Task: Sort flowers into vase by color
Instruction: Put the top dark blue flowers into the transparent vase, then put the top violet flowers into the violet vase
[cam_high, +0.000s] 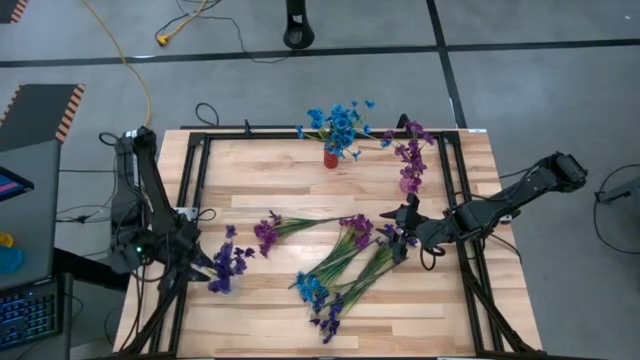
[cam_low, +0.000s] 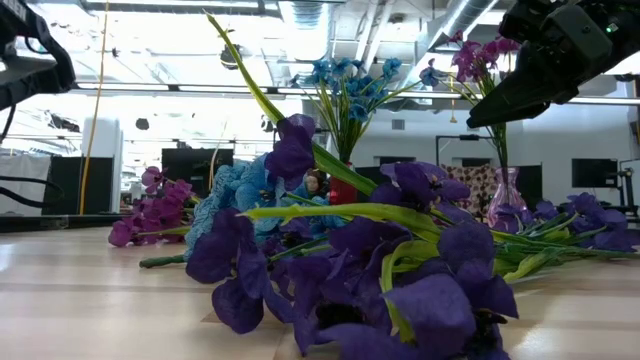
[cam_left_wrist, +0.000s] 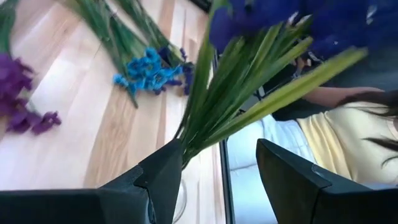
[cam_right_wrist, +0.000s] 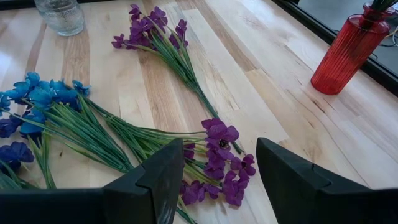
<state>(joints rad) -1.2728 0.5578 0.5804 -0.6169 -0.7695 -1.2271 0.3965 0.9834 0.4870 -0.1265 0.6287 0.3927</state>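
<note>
While the bench (cam_high: 260, 175) carries a loose pile of flowers (cam_high: 340, 265) near its middle, the right end effector (cam_high: 400, 232) hovers spread just beside that pile; the left end effector (cam_high: 205, 268), spread, flanks indigo stems (cam_left_wrist: 230, 93) standing in a clear vase (cam_right_wrist: 60, 15).

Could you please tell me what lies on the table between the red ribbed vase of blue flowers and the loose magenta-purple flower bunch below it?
In the high view, only bare wooden tabletop separates the red ribbed vase from the magenta-purple bunch.

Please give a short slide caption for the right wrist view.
Open right gripper above magenta flowers near red vase.
</note>
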